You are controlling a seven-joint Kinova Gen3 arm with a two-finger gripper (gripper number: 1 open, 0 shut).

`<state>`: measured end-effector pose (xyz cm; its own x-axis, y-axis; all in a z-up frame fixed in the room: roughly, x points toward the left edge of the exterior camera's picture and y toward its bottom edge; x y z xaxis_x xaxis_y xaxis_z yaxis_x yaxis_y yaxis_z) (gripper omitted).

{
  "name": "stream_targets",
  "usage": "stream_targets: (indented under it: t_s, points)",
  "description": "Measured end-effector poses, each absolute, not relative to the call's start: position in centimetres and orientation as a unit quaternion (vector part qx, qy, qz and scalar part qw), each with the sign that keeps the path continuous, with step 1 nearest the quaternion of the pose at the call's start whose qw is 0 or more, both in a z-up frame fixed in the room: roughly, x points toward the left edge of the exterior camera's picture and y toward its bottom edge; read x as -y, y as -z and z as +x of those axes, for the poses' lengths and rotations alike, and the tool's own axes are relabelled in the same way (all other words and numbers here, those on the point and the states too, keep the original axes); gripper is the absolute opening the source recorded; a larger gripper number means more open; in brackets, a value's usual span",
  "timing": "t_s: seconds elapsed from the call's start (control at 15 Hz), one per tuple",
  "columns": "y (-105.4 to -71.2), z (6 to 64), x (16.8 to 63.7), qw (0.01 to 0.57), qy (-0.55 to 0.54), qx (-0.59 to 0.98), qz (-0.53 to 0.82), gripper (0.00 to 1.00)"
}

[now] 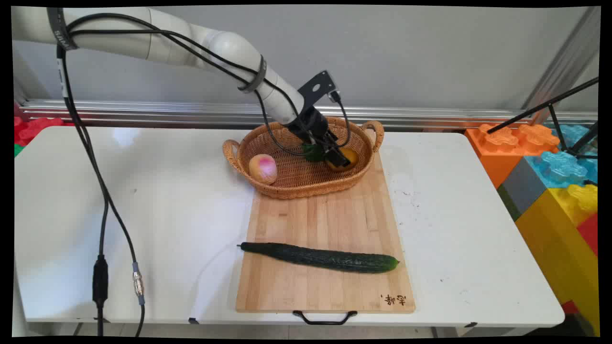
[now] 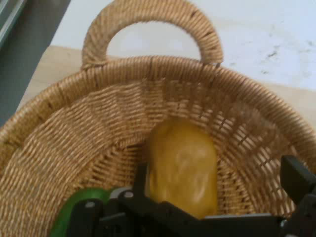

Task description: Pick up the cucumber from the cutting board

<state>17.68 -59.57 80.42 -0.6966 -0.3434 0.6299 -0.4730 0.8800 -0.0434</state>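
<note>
My gripper (image 1: 340, 160) is down inside the wicker basket (image 1: 291, 187), at its right end. It stands open around a yellow fruit (image 1: 351, 155). In the hand view the yellow fruit (image 2: 183, 165) lies between the fingers, with the left finger (image 2: 140, 183) against it and the right finger (image 2: 296, 178) well clear. A green item (image 1: 313, 152) lies just to the left of the gripper (image 2: 217, 185), and it shows as a green patch (image 2: 74, 212) at the lower left of the hand view. A pink and cream round fruit (image 1: 262, 168) rests at the basket's left end.
The basket sits on the far end of a wooden cutting board (image 1: 325, 215). A long dark cucumber (image 1: 320, 258) lies across the board's near part. Large coloured blocks (image 1: 550, 162) and black tripod legs (image 1: 554, 102) stand off the table's right. Black cables (image 1: 103, 229) hang at the left.
</note>
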Motion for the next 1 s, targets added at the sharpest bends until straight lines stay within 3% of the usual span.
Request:
stream_targets:
  t_s: [0.4,1.0]
  points:
    - [-83.9,15.8,57.5,0.325,-0.094,0.919,0.204,1.0]
    - [-89.7,15.1,47.8,0.307,0.0,0.944,0.123,1.0]
